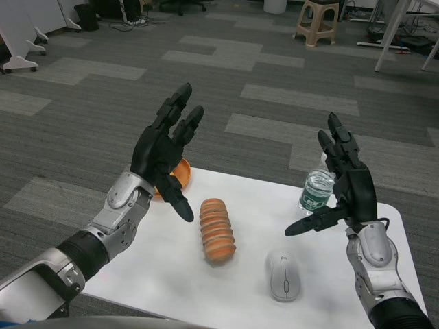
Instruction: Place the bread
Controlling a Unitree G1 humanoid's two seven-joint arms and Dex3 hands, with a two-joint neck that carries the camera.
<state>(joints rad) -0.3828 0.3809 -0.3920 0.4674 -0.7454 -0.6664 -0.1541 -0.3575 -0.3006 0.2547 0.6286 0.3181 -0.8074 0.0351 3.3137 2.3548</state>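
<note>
The ridged bread loaf (217, 230) lies on the white bench (164, 274), near its middle, lengthwise away from the robot and held by neither hand; the left hand (163, 152) is raised above the bench's far left part, fingers spread and pointing up and away, thumb angled down toward the loaf without touching it, nothing in its grasp; behind that hand an orange bowl (182, 171) sits at the bench's far left edge, mostly hidden by the palm; the right hand (348, 182) is lifted over the right side of the bench, fingers apart and upright, thumb stretched leftward, holding nothing; a clear plastic water bottle with a green label (316, 191) stands just left of that hand, near the far edge; a white computer mouse (283, 275) rests on the bench to the right of the loaf, toward the near edge; beyond the bench, grey carpet tiles (226, 82) and a plastic stool (317, 20) far back.
</note>
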